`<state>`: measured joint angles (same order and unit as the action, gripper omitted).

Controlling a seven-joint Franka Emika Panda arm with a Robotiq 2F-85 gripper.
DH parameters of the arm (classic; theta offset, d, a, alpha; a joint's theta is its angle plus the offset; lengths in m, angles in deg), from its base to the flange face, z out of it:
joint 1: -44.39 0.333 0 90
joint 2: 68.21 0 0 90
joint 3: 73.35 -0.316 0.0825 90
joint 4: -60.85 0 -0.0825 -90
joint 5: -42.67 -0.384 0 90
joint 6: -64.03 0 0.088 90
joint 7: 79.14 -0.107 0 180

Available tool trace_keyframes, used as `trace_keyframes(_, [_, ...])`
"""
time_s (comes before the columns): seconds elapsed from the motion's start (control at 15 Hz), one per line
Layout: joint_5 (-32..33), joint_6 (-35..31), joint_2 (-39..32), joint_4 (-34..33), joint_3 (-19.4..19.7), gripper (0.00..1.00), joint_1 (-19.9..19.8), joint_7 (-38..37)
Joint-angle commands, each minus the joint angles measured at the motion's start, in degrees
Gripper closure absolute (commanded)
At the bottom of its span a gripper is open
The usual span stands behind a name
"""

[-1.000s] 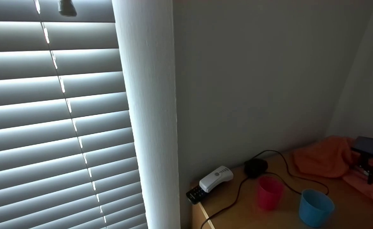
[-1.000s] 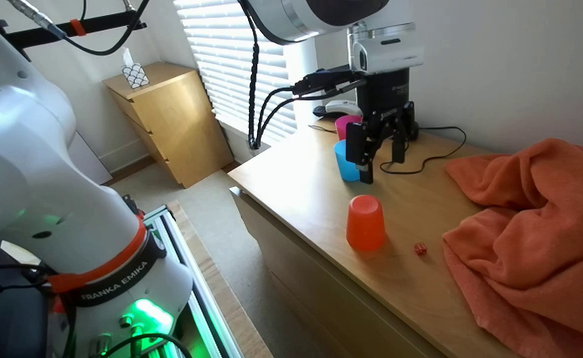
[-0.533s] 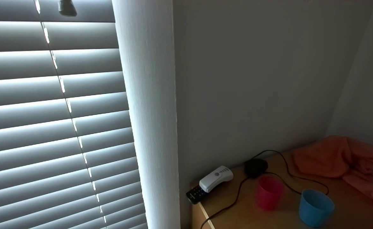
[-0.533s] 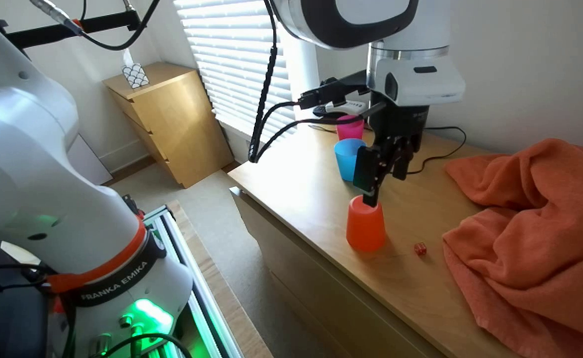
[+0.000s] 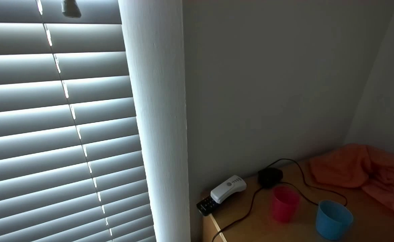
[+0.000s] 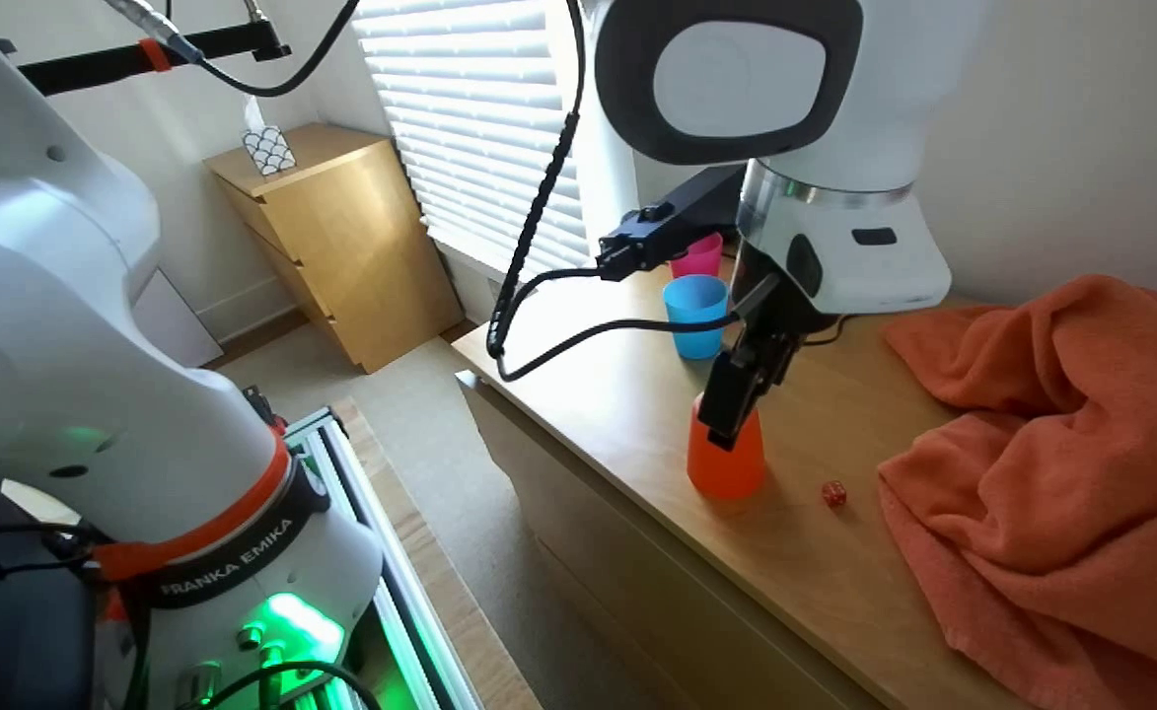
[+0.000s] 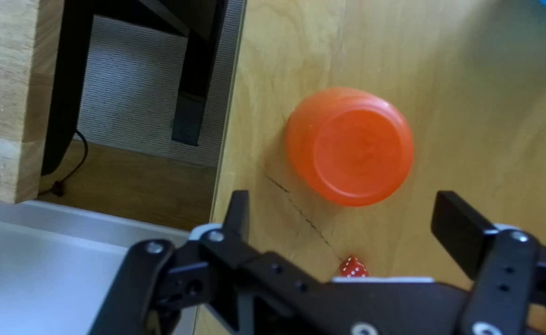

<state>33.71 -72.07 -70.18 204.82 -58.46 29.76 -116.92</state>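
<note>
An orange cup [image 6: 726, 475] stands upside down on the wooden dresser top [image 6: 627, 434]; in the wrist view the cup [image 7: 361, 151] shows its round base, ahead of the fingertips. My gripper [image 7: 342, 209] is open, its fingers wide apart with nothing between them. In an exterior view the gripper [image 6: 736, 404] is above the cup, and a finger overlaps the cup's upper part; contact cannot be told. A small red die [image 7: 353, 267] with white dots lies near the cup, partly hidden by the gripper body. Only a dark sliver of gripper shows at an exterior view's right edge.
A blue cup [image 6: 693, 296] and a pink cup [image 5: 285, 204] stand behind, near a black cable [image 5: 304, 174]. Remotes [image 5: 228, 189] lie at the corner. An orange cloth [image 6: 1071, 454] is heaped by the wall. The dresser's front edge [image 7: 228, 121] runs close to the orange cup.
The gripper has moved from beside the blue cup to above the orange cup, lowering and tilting in an exterior view. It has nearly left the frame in the remaining view. Cups and die have stayed put.
</note>
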Motion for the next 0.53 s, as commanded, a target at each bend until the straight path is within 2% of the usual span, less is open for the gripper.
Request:
trace_keyframes(0.0, [-4.99,1.9,-2.46,-1.62,0.52,0.0,-0.74,6.74])
trace_keyframes(0.13, [-6.59,2.75,-3.84,-2.65,0.71,0.0,-0.9,8.33])
trace_keyframes(0.47, [-10.74,10.15,-8.47,-7.84,1.21,0.0,-1.59,8.54])
